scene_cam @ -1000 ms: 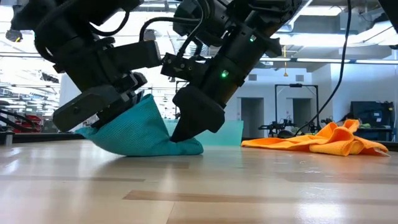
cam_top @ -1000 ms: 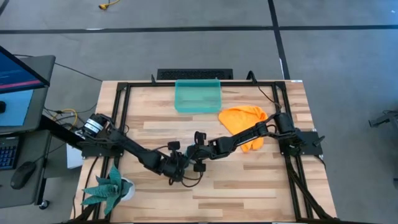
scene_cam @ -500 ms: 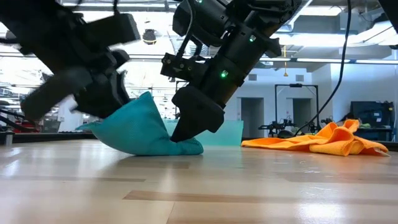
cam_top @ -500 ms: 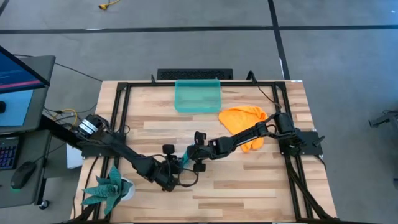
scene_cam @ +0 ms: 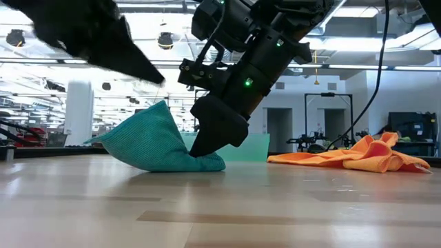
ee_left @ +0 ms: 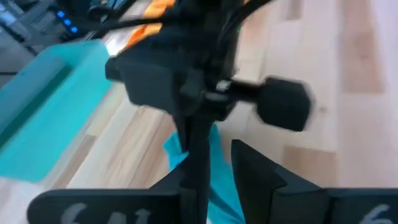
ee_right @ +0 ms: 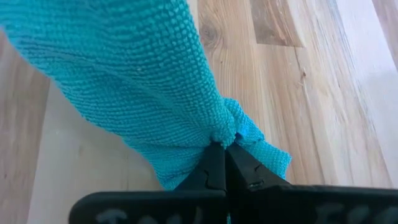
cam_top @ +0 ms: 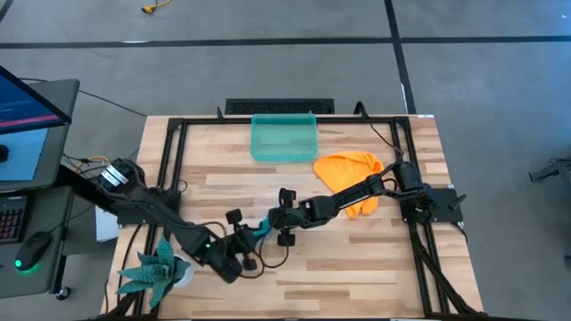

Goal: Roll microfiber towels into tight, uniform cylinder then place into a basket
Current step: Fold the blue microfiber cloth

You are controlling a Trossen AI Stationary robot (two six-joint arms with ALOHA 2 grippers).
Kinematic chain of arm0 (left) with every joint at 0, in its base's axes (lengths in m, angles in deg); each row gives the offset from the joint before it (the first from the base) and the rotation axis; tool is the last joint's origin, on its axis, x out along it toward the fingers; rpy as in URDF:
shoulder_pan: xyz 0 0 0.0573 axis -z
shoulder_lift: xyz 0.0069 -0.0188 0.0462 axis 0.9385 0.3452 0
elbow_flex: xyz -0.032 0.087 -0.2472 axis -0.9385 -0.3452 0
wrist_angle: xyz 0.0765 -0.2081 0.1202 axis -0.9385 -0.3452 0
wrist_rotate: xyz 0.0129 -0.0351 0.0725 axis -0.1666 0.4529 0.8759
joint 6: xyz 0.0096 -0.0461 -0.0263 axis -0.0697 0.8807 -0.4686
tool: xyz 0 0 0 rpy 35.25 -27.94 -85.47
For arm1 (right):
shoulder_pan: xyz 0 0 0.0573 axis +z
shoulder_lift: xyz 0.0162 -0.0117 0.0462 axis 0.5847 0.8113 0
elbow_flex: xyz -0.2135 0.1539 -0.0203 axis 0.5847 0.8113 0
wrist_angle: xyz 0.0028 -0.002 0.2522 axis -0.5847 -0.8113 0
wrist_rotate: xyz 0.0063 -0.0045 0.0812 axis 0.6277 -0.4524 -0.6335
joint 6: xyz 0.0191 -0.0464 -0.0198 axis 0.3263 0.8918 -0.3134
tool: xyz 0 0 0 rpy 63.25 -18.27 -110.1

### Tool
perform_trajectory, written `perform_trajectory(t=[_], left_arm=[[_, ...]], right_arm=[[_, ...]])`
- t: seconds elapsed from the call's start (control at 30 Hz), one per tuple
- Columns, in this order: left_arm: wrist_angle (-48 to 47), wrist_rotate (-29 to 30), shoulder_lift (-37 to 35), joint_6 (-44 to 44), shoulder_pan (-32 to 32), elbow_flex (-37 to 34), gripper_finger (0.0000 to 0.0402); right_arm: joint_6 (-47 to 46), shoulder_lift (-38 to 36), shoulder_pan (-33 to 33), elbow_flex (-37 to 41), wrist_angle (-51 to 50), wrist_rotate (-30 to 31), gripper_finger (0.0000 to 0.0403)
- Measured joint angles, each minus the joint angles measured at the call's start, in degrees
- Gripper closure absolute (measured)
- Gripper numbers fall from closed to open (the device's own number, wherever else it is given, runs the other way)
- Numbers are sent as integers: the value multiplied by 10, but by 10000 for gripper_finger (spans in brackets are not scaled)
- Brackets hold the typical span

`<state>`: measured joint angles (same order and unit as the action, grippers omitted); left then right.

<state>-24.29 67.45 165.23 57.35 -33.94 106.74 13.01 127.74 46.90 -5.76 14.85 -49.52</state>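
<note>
Right end effector [scene_cam: 207, 148] angled down, clenched on corner of teal towel [scene_cam: 155, 141] lying on surface [cam_top: 357, 259] mid-front. Left end effector [cam_top: 239, 254] raised beside it, narrowly parted, holding nothing.

Worktop [cam_top: 357, 259] front right: bare wood, open passage for my hands. Centre blocked: my right hand [cam_top: 270, 220] pinched shut on teal towel [scene_cam: 155, 141], my left hand [cam_top: 239, 250] just beside it. Orange towel [cam_top: 350, 171] heaped under my right arm. Basket [cam_top: 284, 137] at rear edge, approach from front clear. Potted plant [cam_top: 159, 267] occupies front-left corner.
</note>
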Motion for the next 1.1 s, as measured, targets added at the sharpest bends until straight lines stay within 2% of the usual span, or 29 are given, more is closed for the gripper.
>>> perform_trajectory(t=[0.2,0.33,0.6,0.77,0.97,1.1], left_arm=[[48,-27,45,-10,-53,0,343],[35,-60,46,29,-68,0,343],[-31,-109,46,171,-53,0,343],[-45,-116,46,209,-47,0,343],[-66,-174,46,259,-47,0,343],[-87,-189,46,298,-45,0,343]], right_arm=[[0,0,0,0,1,0,394],[1,0,0,0,0,0,394],[0,0,0,0,0,0,394],[0,0,0,0,0,0,394],[0,0,0,0,1,1,394],[0,0,0,0,1,3,388]])
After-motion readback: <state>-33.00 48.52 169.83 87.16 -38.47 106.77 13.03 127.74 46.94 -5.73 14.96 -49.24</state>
